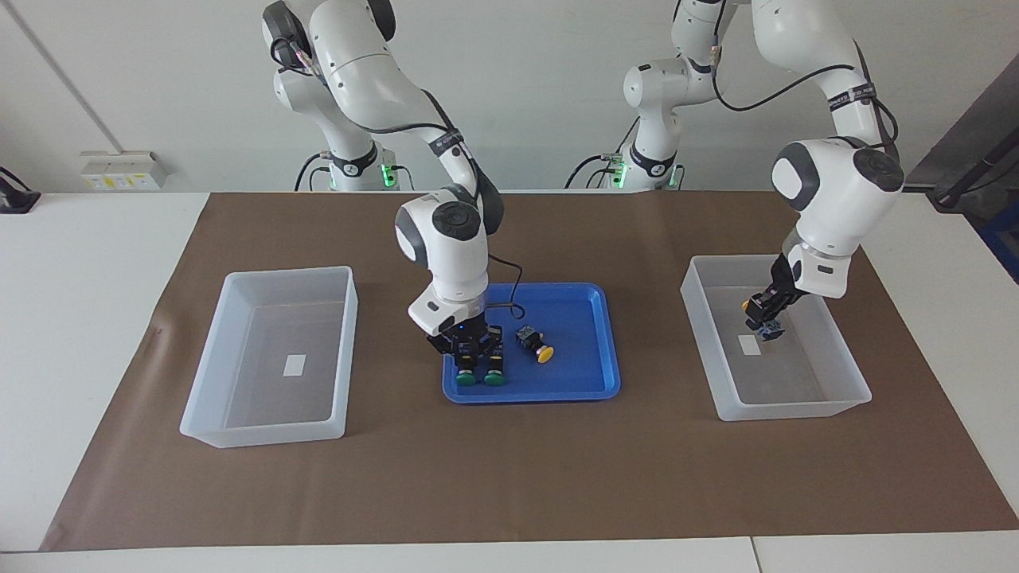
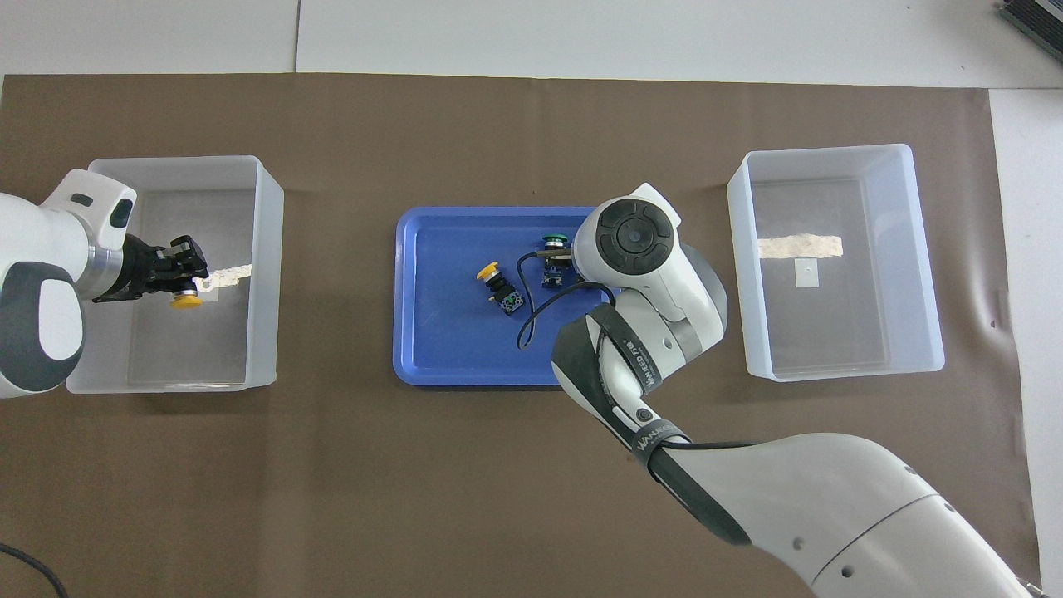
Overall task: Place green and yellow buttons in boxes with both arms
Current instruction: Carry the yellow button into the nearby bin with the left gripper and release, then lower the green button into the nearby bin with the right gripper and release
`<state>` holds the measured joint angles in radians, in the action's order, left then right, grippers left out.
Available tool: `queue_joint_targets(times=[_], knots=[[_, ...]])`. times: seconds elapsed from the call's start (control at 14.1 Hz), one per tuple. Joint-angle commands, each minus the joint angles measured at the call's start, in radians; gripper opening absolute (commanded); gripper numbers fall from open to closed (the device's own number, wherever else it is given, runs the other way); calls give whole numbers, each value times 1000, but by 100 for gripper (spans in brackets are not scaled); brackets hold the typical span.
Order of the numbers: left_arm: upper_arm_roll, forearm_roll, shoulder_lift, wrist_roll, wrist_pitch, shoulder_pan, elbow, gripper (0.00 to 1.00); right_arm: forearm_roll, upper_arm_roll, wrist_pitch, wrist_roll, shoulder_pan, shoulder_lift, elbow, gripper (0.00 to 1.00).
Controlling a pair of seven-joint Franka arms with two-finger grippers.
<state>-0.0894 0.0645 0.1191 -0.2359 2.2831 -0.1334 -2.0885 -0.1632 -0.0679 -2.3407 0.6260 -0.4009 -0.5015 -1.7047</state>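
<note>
Counting clock hours with 12 pointing away from the robots: the held yellow button [image 2: 186, 301] is pinched in the closed jaws of the left gripper [image 1: 766, 317] and is hung low inside the box [image 1: 796, 410] parked at 9 o'clock of the blue tray [image 1: 589, 382], right above that box's little white label. The box floor isn't touched. The other box [image 1: 263, 434] is sat at 3 o'clock of the tray with nothing but a label in it.

Inside the tray, the loose yellow button [image 1: 537, 347] is laid on its side, cap aimed at roughly 11 o'clock. At about 2 o'clock from it, a bit farther out, the two green buttons [image 1: 467, 379] are lined up side by side. The right gripper [image 1: 475, 350] is dropped right onto their black bodies with its jaws closed; whether one is actually clamped can't be made out. Everything is spread on brown paper over the white tabletop [image 1: 80, 318].
</note>
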Motion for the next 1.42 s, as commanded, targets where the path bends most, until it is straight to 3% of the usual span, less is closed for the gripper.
queue_joint_targets(times=[0.0, 0.14, 0.21, 0.35, 0.43, 0.5, 0.57, 0.85, 1.06, 1.35], knots=[[-7, 15, -45, 96, 76, -23, -120, 0, -12, -3, -5, -3, 39, 60, -7, 0], [-7, 15, -44, 98, 85, -22, -140, 0, -21, 2, 12, -20, 69, 102, -6, 0], [-7, 15, -44, 98, 84, -22, -140, 8, -21, 3, 38, -43, 94, 130, -6, 0], [-7, 15, -42, 99, 85, -19, -140, 32, -19, 3, 87, -125, 151, 179, -6, 0], [-7, 15, -41, 99, 85, -15, -142, 50, -19, 3, 101, -165, 169, 192, -6, 0], [-7, 15, -41, 99, 85, -14, -140, 81, -18, 2, 107, -202, 194, 201, -7, 0], [-7, 15, -38, 96, 84, -14, -131, 100, -18, 3, 112, -245, 220, 205, -9, 0], [-7, 14, -35, 92, 15, -9, -46, 100, -2, 2, 72, -408, 335, 201, -21, 0], [-9, 14, -29, 69, -156, 1, 109, 100, -2, 2, -46, -491, 398, 169, -52, 0], [-9, 5, 3, -243, -194, 159, 215, 100, -2, 0, -89, -531, 459, 114, -53, 0]])
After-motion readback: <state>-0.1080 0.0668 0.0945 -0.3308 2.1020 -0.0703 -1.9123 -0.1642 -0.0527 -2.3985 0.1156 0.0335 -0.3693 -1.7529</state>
